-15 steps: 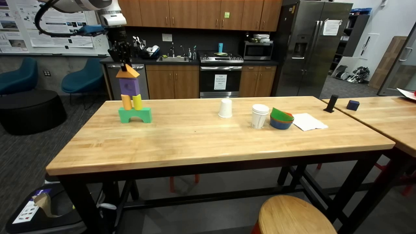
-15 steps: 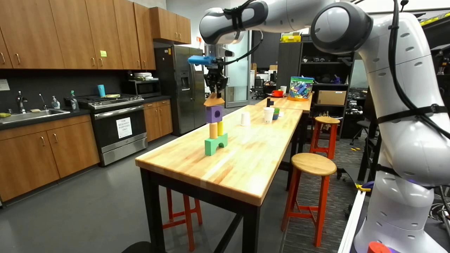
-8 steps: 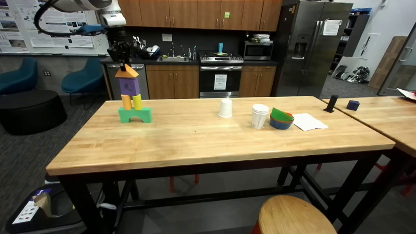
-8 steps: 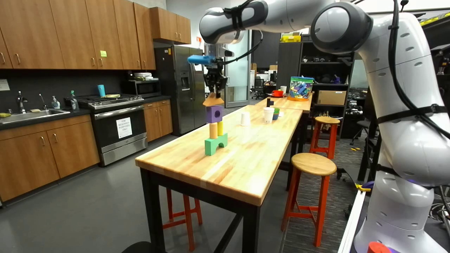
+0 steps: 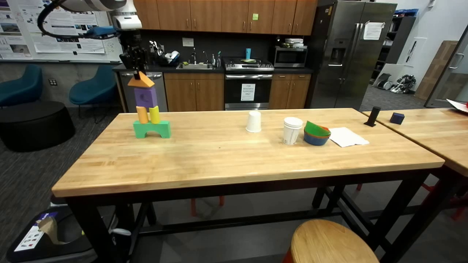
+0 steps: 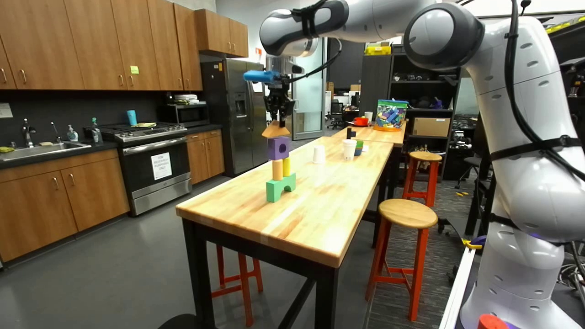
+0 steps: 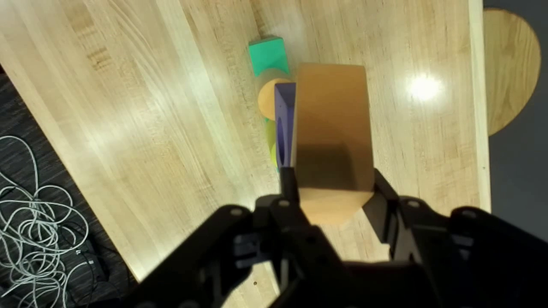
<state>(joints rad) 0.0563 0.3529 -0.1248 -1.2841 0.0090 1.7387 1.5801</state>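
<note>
The black two-finger gripper (image 7: 333, 179) clasps an orange triangular block (image 7: 334, 117) between its jaws, just above a purple square block with a round hole (image 6: 275, 149) (whether the blocks touch, I cannot tell).

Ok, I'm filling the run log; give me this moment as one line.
gripper: holding orange wedge; below: purple block, contact unclear; next down: yellow pillar, orange pillar; base: green arch

Prism (image 7: 334, 124) between fingers (image 7: 289, 186), above block (image 5: 145, 97); block on cylinders (image 5: 155, 115) on arch (image 5: 152, 126) on table (image 5: 219, 160).
</note>
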